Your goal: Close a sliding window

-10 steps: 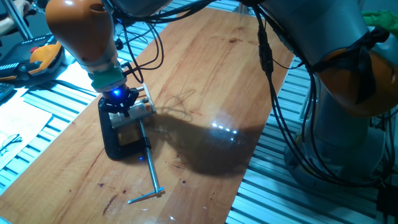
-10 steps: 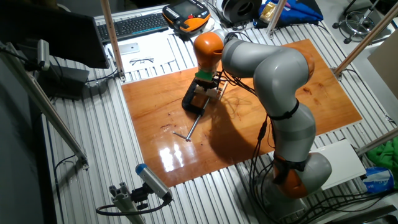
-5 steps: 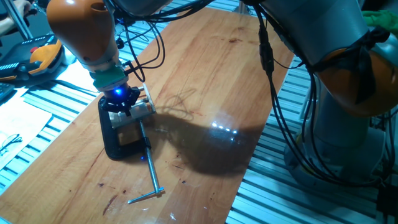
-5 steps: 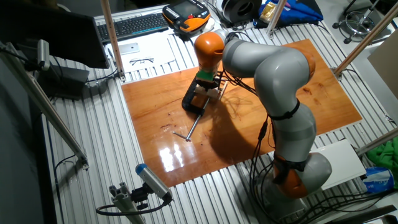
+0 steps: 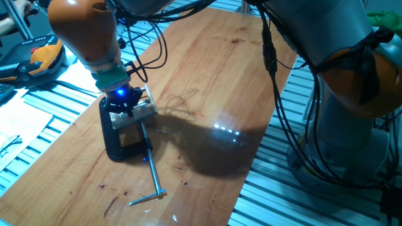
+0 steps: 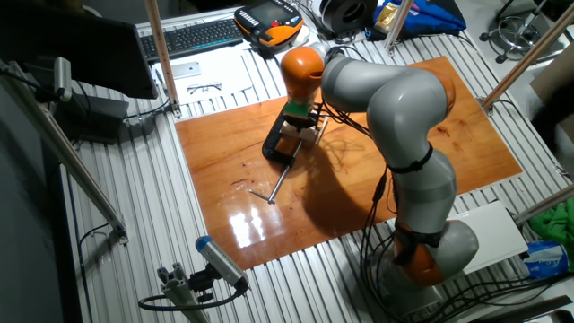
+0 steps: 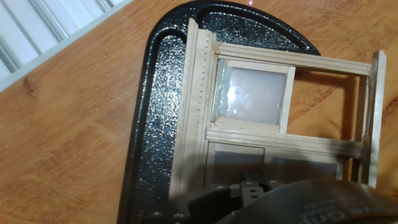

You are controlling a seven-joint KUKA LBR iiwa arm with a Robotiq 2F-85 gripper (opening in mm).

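Note:
The sliding window [image 7: 252, 94] is a small beige wooden frame held in a black C-clamp [image 7: 158, 106]. Its upper pale pane sits at the left end of the frame, with an open gap [image 7: 323, 106] to its right. A second pane [image 7: 236, 163] lies below a wooden rail. My gripper [image 5: 127, 100] hovers right over the window [image 5: 139, 109], a blue light glowing at the hand. The dark hand body [image 7: 280, 199] shows at the bottom of the hand view, with the closed fingers beside it. The other fixed view has the gripper [image 6: 296, 120] above the clamp [image 6: 276, 149].
The clamp's long metal screw [image 5: 151, 164] with its crossbar lies toward the near edge of the wooden table [image 5: 213, 75]. Cables hang from the arm over the table. An orange-black pendant [image 6: 269, 20], a keyboard [image 6: 193, 36] and papers lie beyond the far edge.
The hand has edged slightly to the right over the window. The window and the clamp look the same.

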